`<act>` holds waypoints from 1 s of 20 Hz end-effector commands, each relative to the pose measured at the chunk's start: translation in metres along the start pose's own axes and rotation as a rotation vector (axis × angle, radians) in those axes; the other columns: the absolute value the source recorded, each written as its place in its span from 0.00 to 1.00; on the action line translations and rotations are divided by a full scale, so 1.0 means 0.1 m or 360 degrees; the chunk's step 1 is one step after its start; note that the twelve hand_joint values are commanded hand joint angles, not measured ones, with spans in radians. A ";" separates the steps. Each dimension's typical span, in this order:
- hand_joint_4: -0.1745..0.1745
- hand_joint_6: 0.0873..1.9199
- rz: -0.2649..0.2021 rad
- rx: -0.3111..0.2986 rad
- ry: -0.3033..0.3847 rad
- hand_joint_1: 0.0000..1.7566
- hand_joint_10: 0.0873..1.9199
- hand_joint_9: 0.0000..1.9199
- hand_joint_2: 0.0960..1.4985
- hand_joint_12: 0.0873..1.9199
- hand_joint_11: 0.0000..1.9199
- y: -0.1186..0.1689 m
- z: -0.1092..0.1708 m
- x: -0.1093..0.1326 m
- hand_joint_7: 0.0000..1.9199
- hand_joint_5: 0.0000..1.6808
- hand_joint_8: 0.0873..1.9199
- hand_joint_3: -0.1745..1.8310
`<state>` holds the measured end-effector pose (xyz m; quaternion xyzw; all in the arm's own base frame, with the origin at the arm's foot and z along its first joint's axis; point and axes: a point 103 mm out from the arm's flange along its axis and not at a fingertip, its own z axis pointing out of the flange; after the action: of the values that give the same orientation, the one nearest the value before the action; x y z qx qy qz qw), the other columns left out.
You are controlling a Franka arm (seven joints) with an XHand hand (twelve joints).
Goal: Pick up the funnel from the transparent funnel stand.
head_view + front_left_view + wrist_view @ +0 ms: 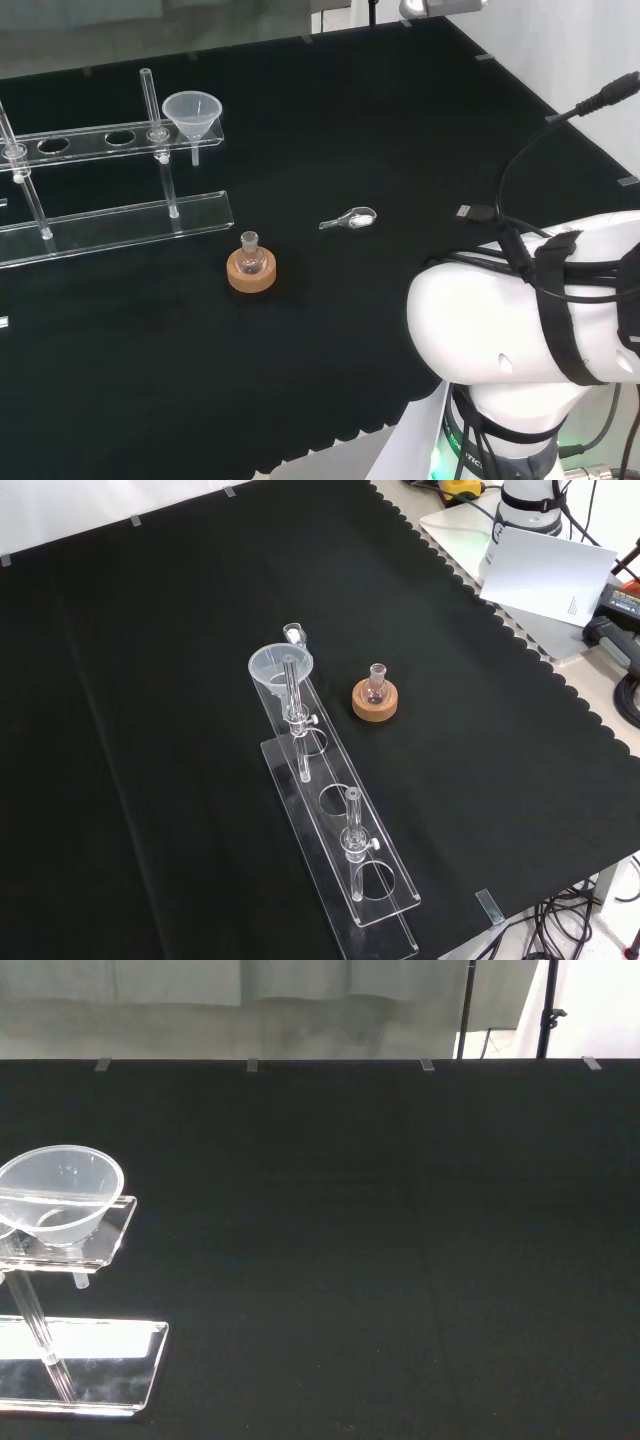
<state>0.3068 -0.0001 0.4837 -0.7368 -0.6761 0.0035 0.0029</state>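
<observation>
Sitting upright in the end hole of the transparent funnel stand point(110, 135), the funnel point(193, 112) is resting with its mouth up and its stem hanging straight down through the shelf, at about ten o'clock in the head view. Moving right, a small flask on a cork ring point(251, 271) is standing near five o'clock from the funnel, and a small scoop point(350, 218) is lying farther right. The arm's white link point(520, 320) is looming at four o'clock, so the funnel is lying well away toward ten o'clock from it. Whether the hand's fingers are spread or curled, I cannot tell.
</observation>
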 end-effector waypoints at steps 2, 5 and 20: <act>0.61 0.00 -0.0005 -0.0009 -0.0026 0.17 0.00 0.00 0.34 0.49 0.00 0.01 -0.01 -0.05 0.00 0.00 0.00 0.08; 0.61 0.00 -0.0009 -0.0098 -0.0144 0.18 0.00 0.00 0.34 0.57 0.00 0.03 -0.02 -0.05 0.00 0.00 0.00 0.08; 0.61 0.00 -0.0144 -0.0058 0.0168 0.21 0.00 0.00 0.34 0.09 0.00 0.59 -0.07 0.47 0.00 0.00 0.00 0.09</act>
<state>0.3361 0.0156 0.4904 -0.7197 -0.6941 -0.0032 -0.0143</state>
